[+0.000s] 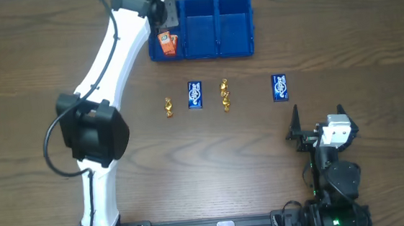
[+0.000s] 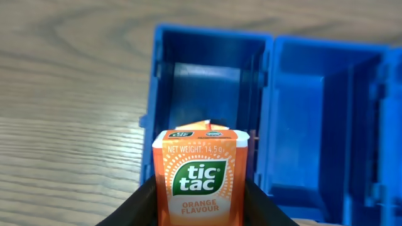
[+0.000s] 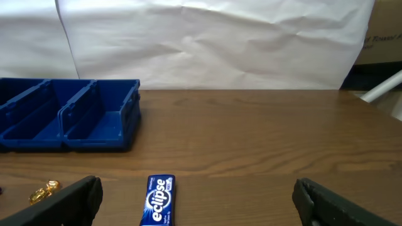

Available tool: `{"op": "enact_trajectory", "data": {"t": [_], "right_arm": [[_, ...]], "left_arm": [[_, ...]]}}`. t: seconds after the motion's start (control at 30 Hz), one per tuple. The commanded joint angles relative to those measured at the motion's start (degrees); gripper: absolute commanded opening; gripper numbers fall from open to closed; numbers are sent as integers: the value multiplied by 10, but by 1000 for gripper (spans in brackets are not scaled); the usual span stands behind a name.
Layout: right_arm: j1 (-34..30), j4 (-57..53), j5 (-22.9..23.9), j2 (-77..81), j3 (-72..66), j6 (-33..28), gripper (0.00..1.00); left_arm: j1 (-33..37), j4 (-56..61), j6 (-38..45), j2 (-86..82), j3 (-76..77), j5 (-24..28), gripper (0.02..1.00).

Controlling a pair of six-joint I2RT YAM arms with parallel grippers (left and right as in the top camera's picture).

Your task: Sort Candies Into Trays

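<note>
A blue tray (image 1: 234, 27) with three compartments stands at the far side of the table. My left gripper (image 2: 201, 204) is shut on an orange mint box (image 2: 201, 176), held upright over the tray's (image 2: 314, 113) left compartment. From above, two orange boxes (image 1: 167, 43) show at that compartment's near end. On the table in a row lie a gold candy (image 1: 169, 107), a blue gum pack (image 1: 195, 95), a few gold candies (image 1: 224, 95) and a second blue pack (image 1: 280, 87). My right gripper (image 1: 317, 124) stands open near its base, the second pack (image 3: 158, 199) just ahead of it.
The wooden table (image 1: 340, 37) has free room on both sides of the tray and the candy row. A white sheet (image 3: 207, 44) hangs behind the table's far edge. The left arm (image 1: 105, 70) stretches diagonally across the left half.
</note>
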Motion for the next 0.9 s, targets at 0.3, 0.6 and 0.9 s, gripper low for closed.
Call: {"op": "enact_trajectory", "data": {"t": [0.3,0.6,0.9], "right_arm": [[-3,-2,-1,-3,-1,-7,998],[-3,-2,-1,-3,-1,-7,998],[-3,-2,-1,-3,-1,-7,998]], "left_arm": [[8,15,36,38,-4,26,275],[14,16,36,38,-4,25,805],[20,41,29,-1,-4,36,998]]}}
